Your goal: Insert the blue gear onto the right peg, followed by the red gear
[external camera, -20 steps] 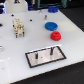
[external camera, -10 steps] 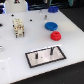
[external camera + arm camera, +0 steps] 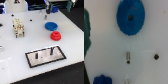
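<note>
Exterior view – table [image 3: 15, 60]: a white surface is seen carrying all the items.
Exterior view – blue gear [image 3: 50, 26]: it is seen lying flat toward the far side, up and to the exterior view's right.
Exterior view – red gear [image 3: 57, 36]: it is placed just beside the blue gear, nearer the camera; the two look close but apart.
Exterior view – plate [image 3: 46, 55]: a black-framed pale rectangle is laid near the front edge, well apart from both gears.
Exterior view – right peg [image 3: 51, 50]: a thin dark pin is seen upright on the plate, nothing on it.
Exterior view – gripper [image 3: 47, 8]: it is seen above and behind the blue gear, apart from it; whether the fingers are spread or pressed together cannot be told at this blur.
Exterior view – cream block: it is stood on the exterior view's left.
Wrist view – blue gear [image 3: 130, 17]: a wide blue disc with a dark centre hole is shown on the white table, ungrasped.
Wrist view – fingers: possibly out of frame; none can be made out.
</note>
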